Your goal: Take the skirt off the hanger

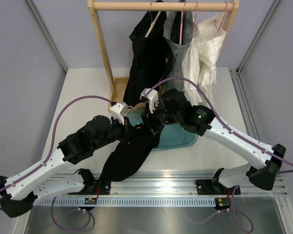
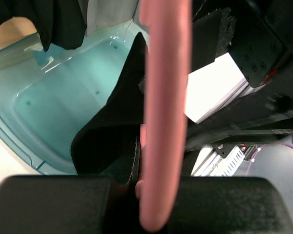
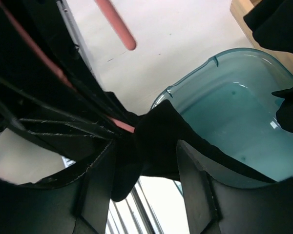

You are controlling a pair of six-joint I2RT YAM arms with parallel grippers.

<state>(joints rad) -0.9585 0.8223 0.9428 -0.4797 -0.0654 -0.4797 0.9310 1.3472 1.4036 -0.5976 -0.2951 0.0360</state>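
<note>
**Two robot arms meet over the teal tub at mid-table, working a skirt that reads almost black here.** The left gripper, at the tub's near-left rim, is clamped tight on the pink hanger. The hanger's rod runs straight up out of the pads, with dark cloth pressed alongside it. The right gripper, just beside the left one over the tub's near edge, has its fingers standing apart, with a fold of the skirt bunched in the gap.

From the two grippers the skirt falls away from the tub and trails across the pale table toward the arms' bases. Its upper part droops over the tub's near rim.

Inside the tub, smooth teal floor shows, flecked with a few small dark specks. A lip of the dark cloth hangs down over the inside of the near wall.

Behind the tub stands a wooden rack carrying a black garment, a grey garment and a white garment. All three hang down toward the tub's far rim.
</note>
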